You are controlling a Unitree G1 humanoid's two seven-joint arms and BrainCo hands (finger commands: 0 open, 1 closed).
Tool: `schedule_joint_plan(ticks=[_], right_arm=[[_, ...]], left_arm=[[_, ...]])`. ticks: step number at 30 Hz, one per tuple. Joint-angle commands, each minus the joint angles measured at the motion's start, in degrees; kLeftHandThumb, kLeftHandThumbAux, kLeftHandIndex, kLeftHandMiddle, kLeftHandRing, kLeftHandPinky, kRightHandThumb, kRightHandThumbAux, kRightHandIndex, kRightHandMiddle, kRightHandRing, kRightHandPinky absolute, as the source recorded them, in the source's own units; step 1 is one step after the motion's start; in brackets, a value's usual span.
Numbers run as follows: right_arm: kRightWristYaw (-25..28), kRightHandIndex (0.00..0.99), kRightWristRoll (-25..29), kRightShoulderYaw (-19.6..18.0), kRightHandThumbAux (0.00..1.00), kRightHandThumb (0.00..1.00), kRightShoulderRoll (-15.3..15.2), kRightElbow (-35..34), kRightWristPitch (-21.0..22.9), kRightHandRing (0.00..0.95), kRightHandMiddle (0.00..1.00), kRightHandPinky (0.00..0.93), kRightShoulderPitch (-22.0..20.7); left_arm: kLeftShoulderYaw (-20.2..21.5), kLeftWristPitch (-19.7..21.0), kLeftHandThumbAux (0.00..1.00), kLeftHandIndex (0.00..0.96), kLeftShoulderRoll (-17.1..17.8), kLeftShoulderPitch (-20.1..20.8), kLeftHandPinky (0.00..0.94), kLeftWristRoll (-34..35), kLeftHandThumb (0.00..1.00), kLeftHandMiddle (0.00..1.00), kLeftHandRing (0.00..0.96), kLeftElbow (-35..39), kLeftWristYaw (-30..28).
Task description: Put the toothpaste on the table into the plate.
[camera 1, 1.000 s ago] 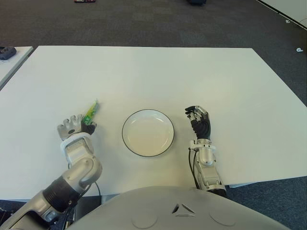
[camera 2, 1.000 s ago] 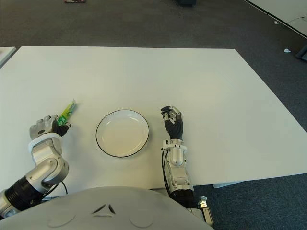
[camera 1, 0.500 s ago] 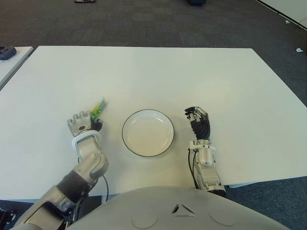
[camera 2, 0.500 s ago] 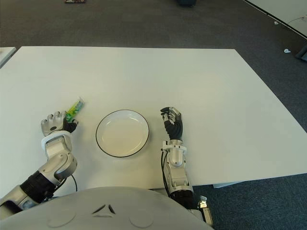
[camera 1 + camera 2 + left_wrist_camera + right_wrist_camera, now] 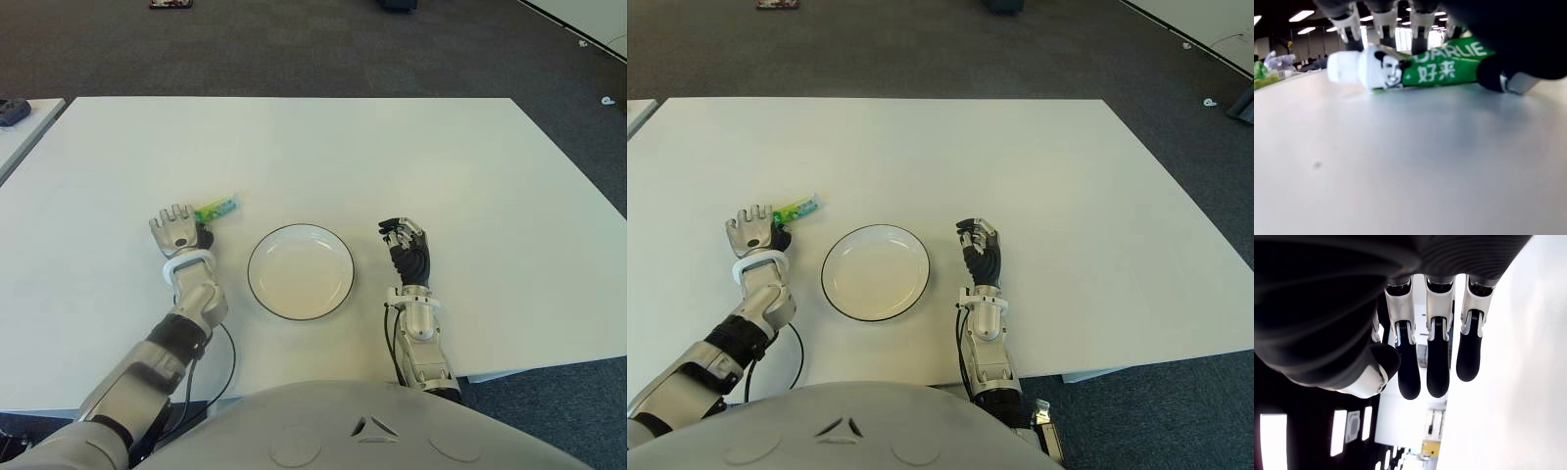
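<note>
Two robot hands show over the white table (image 5: 411,157), one on each side of a round white plate (image 5: 300,271) with a dark rim. The left hand (image 5: 178,231) is just left of the plate, with its fingers (image 5: 1385,19) spread open beside a green and white Darlie toothpaste tube (image 5: 216,210). The left wrist view shows the tube lying loose between those fingers and the thumb, its white cap end sticking out past the hand. It lies on the tabletop, with a soft shadow beneath it. From above, the tube juts out from the hand toward the far right, pointing over the bare table short of the plate's far-left rim. It is not over the plate.

The right hand (image 5: 406,251) shows just right of the plate, apart from its rim, palm side turned toward the plate. Its fingers (image 5: 1437,367) hang loosely side by side, lightly bent, with nothing between them and the thumb.

The plate itself holds nothing. Beyond the far edge of the table lies dark grey carpet (image 5: 294,44).
</note>
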State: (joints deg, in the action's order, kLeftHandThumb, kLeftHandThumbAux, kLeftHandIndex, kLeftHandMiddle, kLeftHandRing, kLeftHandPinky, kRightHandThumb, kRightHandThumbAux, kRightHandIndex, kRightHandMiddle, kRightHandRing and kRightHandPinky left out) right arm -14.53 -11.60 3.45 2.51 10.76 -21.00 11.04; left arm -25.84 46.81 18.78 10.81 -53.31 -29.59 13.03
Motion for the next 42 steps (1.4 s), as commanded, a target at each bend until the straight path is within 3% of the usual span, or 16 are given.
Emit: schedule_joint_plan(ticks=[1,14,20,24,27,29,32,36,42], right_arm=[[0.5,0.426,0.3,-0.3,0.73,0.704,0.0,-0.6,1.7,0.435,0.454,0.432,0.5],[1.1,0.427,1.1,-1.0,0.731,0.703,-0.6,-1.3,2.5,0.436,0.461,0.432,0.8],[1.2,0.427,1.1,-1.3,0.732,0.704,-0.7,-1.1,2.2,0.437,0.462,0.432,0.7],[1.3,0.427,1.1,-1.5,0.732,0.704,-0.6,-1.2,2.4,0.438,0.463,0.433,0.7],[1.5,0.427,1.2,-1.5,0.732,0.704,-0.6,-1.1,2.5,0.44,0.463,0.435,0.6],[1.7,0.427,1.3,-1.5,0.732,0.704,-0.6,-1.1,2.5,0.441,0.463,0.434,0.5],[1.8,0.427,1.3,-1.6,0.732,0.704,-0.6,-1.1,2.7,0.441,0.462,0.432,0.5],[1.5,0.427,1.1,-1.7,0.732,0.704,-0.5,-0.9,2.7,0.44,0.461,0.432,0.4],[1.3,0.426,0.8,-1.8,0.732,0.703,-0.4,-0.8,2.8,0.432,0.456,0.425,0.3]], left_arm=[[2.8,-7.6,0.352,0.011,-4.5,0.7,0.037,7.2,0.59,0.006,0.0,-19.7,3.8],[7.2,-13.3,0.387,0.07,-5.6,3.7,0.061,10.9,0.629,0.042,0.01,-30.4,10.2],[7.9,-14.4,0.395,0.091,-6.1,5.2,0.141,11.8,0.654,0.091,0.07,-32.5,12.5],[8.1,-16.5,0.416,0.136,-5.8,5.3,0.242,12.4,0.675,0.177,0.163,-33.2,14.3],[8.9,-18.9,0.446,0.266,-5.4,4.6,0.382,13.2,0.697,0.347,0.342,-32.3,16.2],[9.4,-20.4,0.589,0.363,-5.1,4.1,0.503,13.7,0.713,0.492,0.494,-31.7,17.3],[9.8,-21.7,0.659,0.41,-4.9,3.2,0.615,14.4,0.719,0.6,0.606,-30.3,18.7],[10.1,-23.1,0.69,0.432,-4.6,2.0,0.713,15.2,0.718,0.686,0.687,-27.9,19.8],[9.7,-23.2,0.702,0.438,-4.1,1.1,0.745,15.1,0.713,0.733,0.73,-25.6,19.2]])
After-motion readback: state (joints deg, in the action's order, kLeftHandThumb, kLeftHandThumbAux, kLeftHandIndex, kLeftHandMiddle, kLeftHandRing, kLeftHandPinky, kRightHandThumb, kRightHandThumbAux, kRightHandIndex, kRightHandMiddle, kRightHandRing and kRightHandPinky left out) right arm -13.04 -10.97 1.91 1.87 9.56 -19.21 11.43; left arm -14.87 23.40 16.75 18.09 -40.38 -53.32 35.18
